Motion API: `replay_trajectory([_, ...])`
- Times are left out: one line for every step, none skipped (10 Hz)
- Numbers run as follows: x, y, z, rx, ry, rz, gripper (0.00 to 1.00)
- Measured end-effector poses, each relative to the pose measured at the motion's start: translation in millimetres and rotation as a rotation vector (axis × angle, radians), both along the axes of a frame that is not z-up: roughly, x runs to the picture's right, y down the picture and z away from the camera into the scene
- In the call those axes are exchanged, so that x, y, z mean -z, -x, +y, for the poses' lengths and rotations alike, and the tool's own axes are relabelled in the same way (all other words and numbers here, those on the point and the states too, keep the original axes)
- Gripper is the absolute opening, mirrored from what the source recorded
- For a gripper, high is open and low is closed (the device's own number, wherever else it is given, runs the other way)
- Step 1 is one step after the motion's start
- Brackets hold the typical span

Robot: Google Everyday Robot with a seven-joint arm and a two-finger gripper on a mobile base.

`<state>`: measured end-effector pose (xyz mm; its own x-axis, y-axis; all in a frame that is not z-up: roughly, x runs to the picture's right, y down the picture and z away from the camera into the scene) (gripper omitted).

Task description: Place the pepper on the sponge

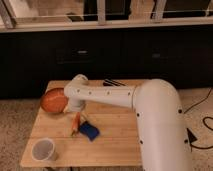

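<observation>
The slim orange pepper (76,123) is tilted at the left edge of the dark blue sponge (90,131), on the wooden table (115,135). I cannot tell if the pepper rests on the sponge or just beside it. My gripper (75,111) sits right above the pepper's upper end, at the tip of the white arm (105,95) that reaches in from the right. The arm's wrist hides most of the gripper.
An orange bowl (53,100) stands at the table's back left, close behind the gripper. A white cup (44,149) is near the front left corner. A black striped item (114,82) lies at the back edge. Dark cabinets run behind the table.
</observation>
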<state>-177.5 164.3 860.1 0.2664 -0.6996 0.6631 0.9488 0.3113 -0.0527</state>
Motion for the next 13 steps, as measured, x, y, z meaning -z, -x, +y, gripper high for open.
replay_trajectory([-1.1, 3, 1, 0.005, -0.002, 0.003, 0.80])
replay_trajectory([-2.4, 4, 2, 0.007, -0.005, 0.007, 0.80])
replay_trajectory([-3.6, 6, 3, 0.007, -0.008, 0.010, 0.80])
replay_trajectory([-4.9, 9, 3, 0.008, -0.013, 0.013, 0.79])
replay_trajectory([-6.3, 13, 2, 0.007, -0.015, 0.015, 0.71])
replay_trajectory([-7.5, 14, 2, 0.004, -0.015, 0.018, 0.63])
replay_trajectory([-9.1, 16, 2, 0.000, -0.015, 0.026, 0.53])
replay_trajectory([-11.0, 16, 2, -0.007, -0.014, 0.037, 0.41])
replay_trajectory([-12.7, 15, 2, -0.011, -0.014, 0.045, 0.33])
replay_trajectory([-14.3, 15, 3, -0.012, -0.011, 0.053, 0.24])
replay_trajectory([-16.2, 15, 5, -0.015, -0.009, 0.059, 0.14])
replay_trajectory([-17.9, 13, 7, -0.014, -0.009, 0.066, 0.11])
replay_trajectory([-18.2, 13, 7, -0.015, -0.011, 0.066, 0.12])
